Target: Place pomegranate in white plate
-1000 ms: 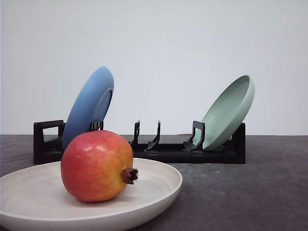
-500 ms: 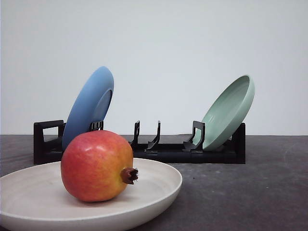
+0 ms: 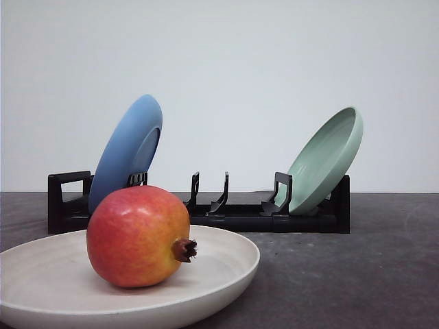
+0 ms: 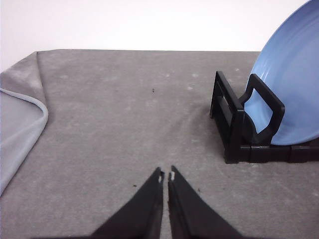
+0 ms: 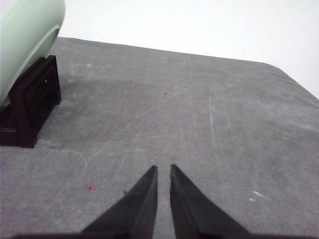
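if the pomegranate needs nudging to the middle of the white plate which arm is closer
Probably left: the pomegranate sits in the white plate below the blue plate, which the left tool faces.

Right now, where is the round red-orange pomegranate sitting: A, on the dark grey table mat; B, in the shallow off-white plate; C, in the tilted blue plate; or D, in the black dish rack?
B: the pomegranate rests inside the white plate, in front of the black rack.
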Tool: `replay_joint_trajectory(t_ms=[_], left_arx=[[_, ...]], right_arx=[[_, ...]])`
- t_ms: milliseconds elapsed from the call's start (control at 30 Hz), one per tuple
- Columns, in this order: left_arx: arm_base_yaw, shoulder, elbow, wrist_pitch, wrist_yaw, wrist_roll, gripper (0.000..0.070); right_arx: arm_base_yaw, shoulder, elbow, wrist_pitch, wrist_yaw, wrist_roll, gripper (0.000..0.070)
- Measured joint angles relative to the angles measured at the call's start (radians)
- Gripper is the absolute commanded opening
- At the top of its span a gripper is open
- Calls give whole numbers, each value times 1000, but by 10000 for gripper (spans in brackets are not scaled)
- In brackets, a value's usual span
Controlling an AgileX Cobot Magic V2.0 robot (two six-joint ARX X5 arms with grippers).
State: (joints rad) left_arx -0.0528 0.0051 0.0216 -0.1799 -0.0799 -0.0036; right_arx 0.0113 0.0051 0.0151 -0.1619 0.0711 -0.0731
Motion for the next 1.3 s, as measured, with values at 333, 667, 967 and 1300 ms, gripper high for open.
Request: replay_joint_trajectory(t_ms=[333, 667, 967, 1300], left_arx=[[0, 0, 0, 0, 0, 0, 0], [0, 0, 0, 0, 0, 0, 0], [0, 0, 0, 0, 0, 0, 0], [0, 0, 0, 0, 0, 0, 0]], right_arx=[[0, 0, 0, 0, 0, 0, 45], [0, 0, 0, 0, 0, 0, 45], [0, 0, 0, 0, 0, 0, 45], [0, 0, 0, 0, 0, 0, 45]])
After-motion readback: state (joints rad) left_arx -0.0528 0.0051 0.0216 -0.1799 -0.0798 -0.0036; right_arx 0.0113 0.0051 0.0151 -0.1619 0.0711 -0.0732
